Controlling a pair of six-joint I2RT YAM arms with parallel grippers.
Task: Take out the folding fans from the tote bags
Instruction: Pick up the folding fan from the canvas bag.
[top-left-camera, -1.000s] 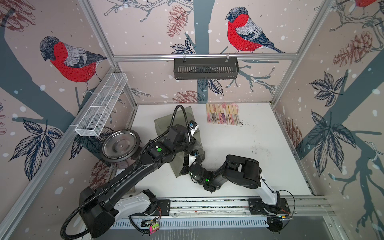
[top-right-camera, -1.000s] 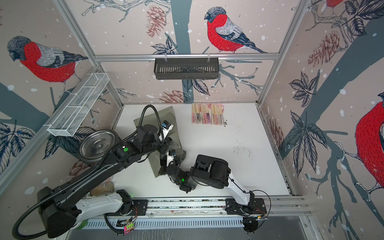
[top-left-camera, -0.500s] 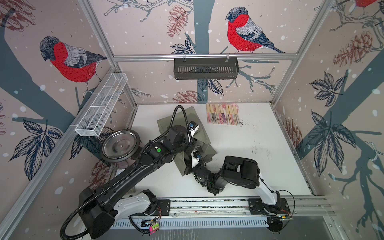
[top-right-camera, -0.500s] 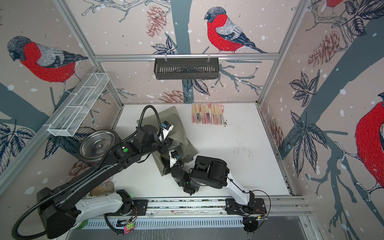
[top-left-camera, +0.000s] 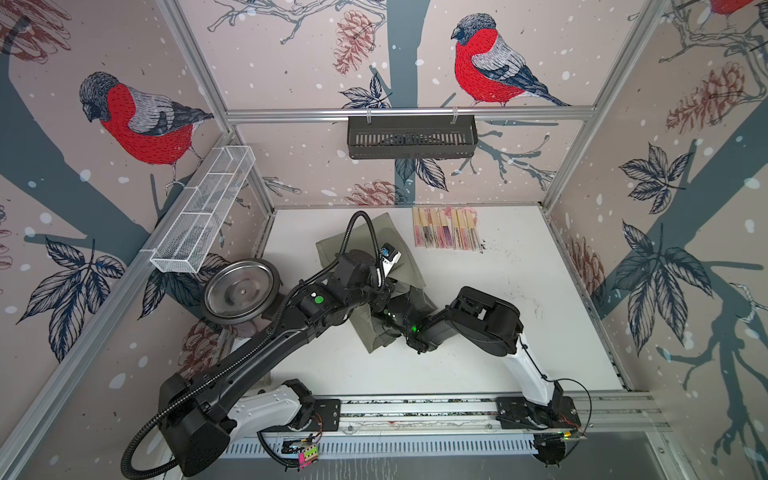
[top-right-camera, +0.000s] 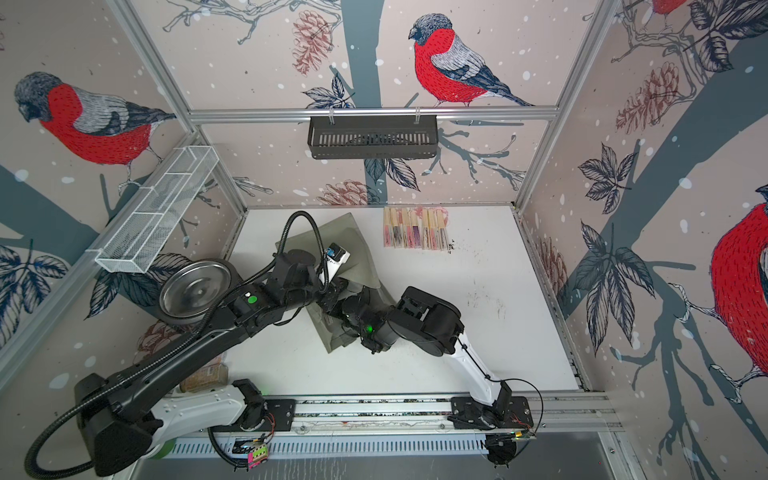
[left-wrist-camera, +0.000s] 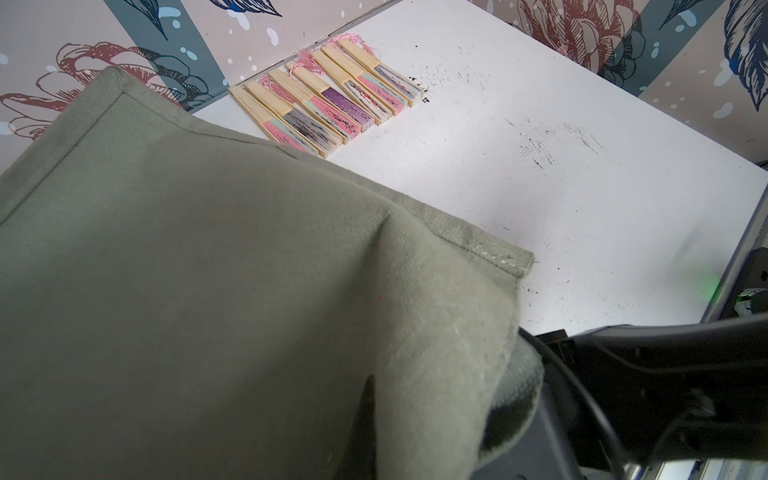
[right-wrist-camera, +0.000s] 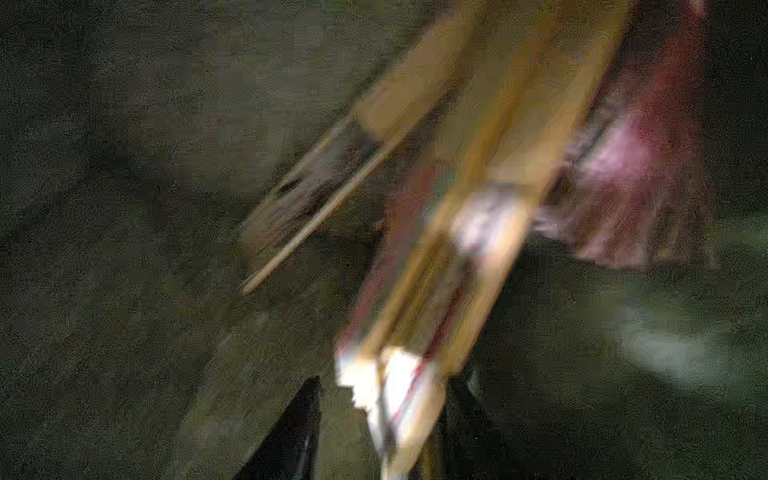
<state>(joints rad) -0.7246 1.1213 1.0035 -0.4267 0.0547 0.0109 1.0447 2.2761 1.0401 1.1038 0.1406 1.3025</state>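
Observation:
The olive tote bag (top-left-camera: 374, 235) (top-right-camera: 353, 232) lies left of the table's middle, and its cloth (left-wrist-camera: 208, 270) fills the left wrist view. My left gripper (top-left-camera: 384, 293) is buried in that cloth, shut on it and holding a fold up. My right gripper (right-wrist-camera: 386, 386) is inside the bag and open. The bright end of one folding fan lies between its dark fingertips (right-wrist-camera: 307, 399), with a gap on one side. More folding fans (right-wrist-camera: 478, 187), blurred and with a pink tassel, lie in the bag. A row of several fans (top-left-camera: 446, 228) (top-right-camera: 415, 228) (left-wrist-camera: 328, 91) lies by the back wall.
A black slotted basket (top-left-camera: 411, 137) hangs on the back rail. A white wire-mesh tray (top-left-camera: 203, 216) is fixed to the left wall, with a steel bowl (top-left-camera: 241, 291) below it at the table's left edge. Both forearms cross over the bag.
The bag's cloth has spread toward the right as its mouth was lifted. My right gripper has gone deeper into the bag and its jaws have parted a little.

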